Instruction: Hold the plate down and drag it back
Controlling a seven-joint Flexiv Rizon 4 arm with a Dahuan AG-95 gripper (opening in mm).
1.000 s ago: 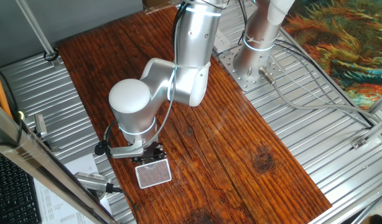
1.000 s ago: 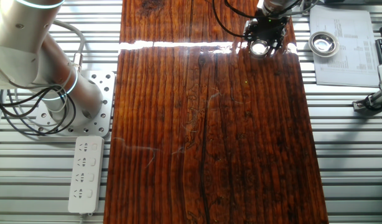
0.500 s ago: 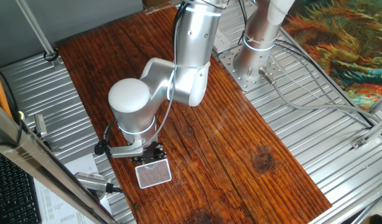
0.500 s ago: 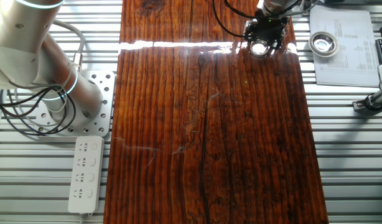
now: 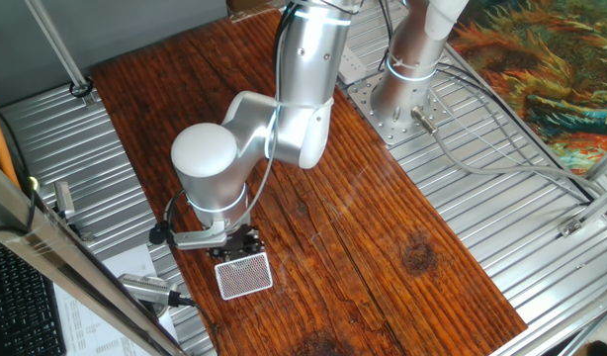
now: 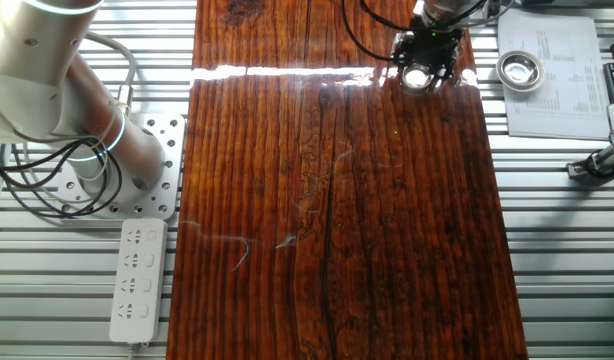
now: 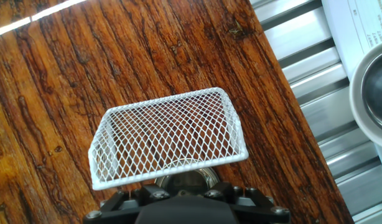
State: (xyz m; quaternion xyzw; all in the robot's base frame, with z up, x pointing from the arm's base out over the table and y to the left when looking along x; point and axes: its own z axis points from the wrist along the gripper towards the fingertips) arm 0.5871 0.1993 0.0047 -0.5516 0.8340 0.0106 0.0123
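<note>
The plate [image 7: 186, 182] is pressed under the gripper [image 7: 185, 190] near the desk [image 5: 383, 227] corner, beside the white mesh basket [image 7: 169, 137]. Finger separation cannot be determined. Open wood is available toward the arm base [image 5: 407, 74].

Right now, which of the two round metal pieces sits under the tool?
The small silver plate on the wooden table, right beneath the tool. The larger metal bowl sits off the wood, on paper.
</note>
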